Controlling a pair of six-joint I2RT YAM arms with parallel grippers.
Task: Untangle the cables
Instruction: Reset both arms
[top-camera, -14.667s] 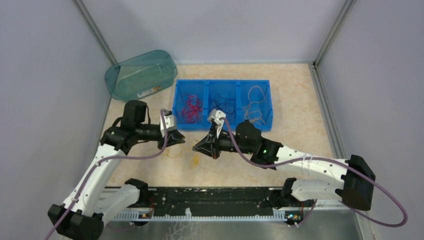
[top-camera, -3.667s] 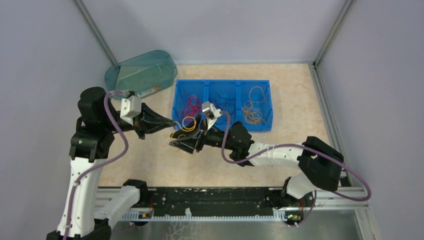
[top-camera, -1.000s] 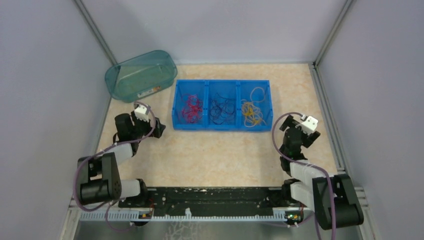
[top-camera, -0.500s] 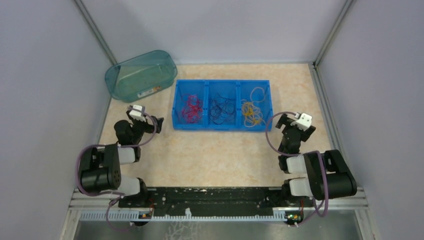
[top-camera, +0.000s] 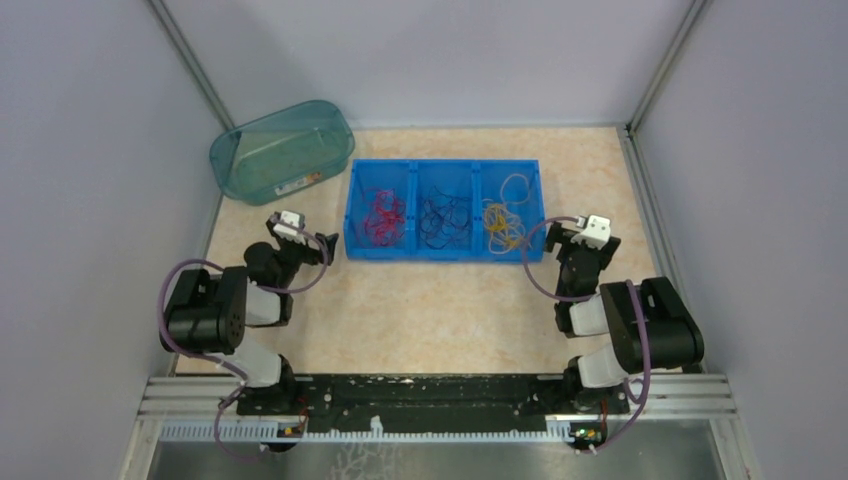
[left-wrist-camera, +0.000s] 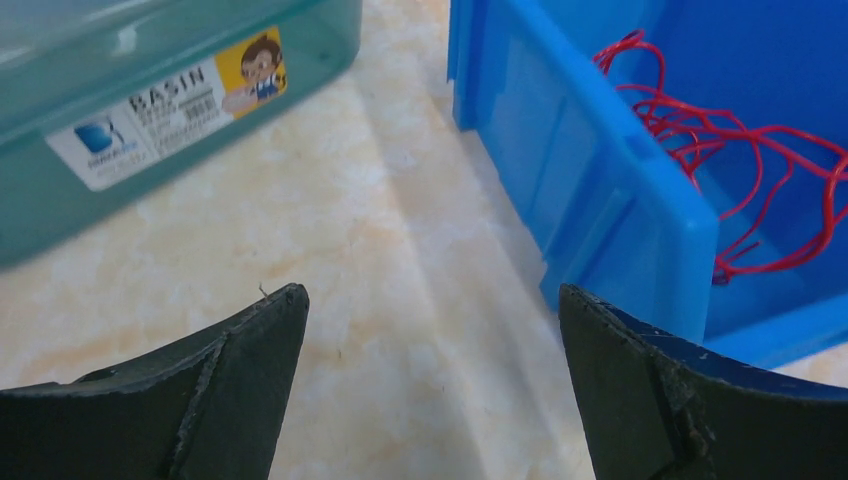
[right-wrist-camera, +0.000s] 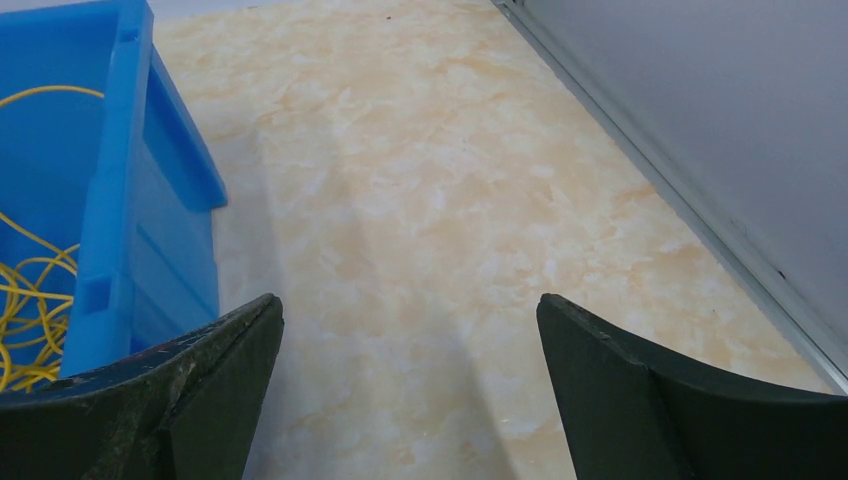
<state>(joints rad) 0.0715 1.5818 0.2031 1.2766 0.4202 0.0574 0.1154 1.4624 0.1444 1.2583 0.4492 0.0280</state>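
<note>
Notably, the label (left-wrist-camera: 170, 108) on the teal tub (left-wrist-camera: 320, 40) reads "BASIN", near the cables (top-camera: 443, 215).

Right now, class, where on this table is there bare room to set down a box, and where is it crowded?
Widest free patch: the marbled beige tabletop between the blue three-compartment plastic tray and the arm bases. Also the far strip right of the tray. Crowded: its compartments, holding red, dark and yellow wires, and the gap beside the teal plastic basin.
</note>
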